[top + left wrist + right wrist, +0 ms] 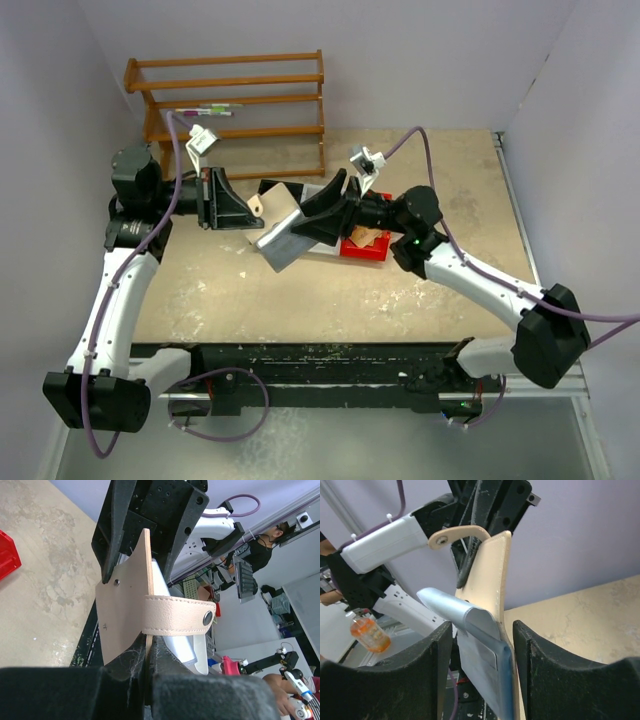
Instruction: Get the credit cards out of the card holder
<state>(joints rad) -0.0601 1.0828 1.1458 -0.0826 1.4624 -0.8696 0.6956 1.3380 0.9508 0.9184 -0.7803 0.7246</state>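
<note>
Tan leather and grey-blue plastic hang between the arms: the holder (283, 238) is open and held above the table (420, 290), not touching it. The left gripper (148, 652) is clamped on one edge of the tan cover. The right gripper (482, 645) has its fingers set narrowly on either side of the sleeves (487, 685); I cannot tell whether they press. A paler rectangle inside the plastic is likely one of the cards (481, 656).

To do this step well, the left grip should hold firm while the right catches the card edge alone, not the sleeve, and draws along the sleeve's length toward its open end.

From above, the grey-blue plastic runs slantwise from the right gripper toward the near left. The strap (175, 616) with its snap curls off sideways.
</note>
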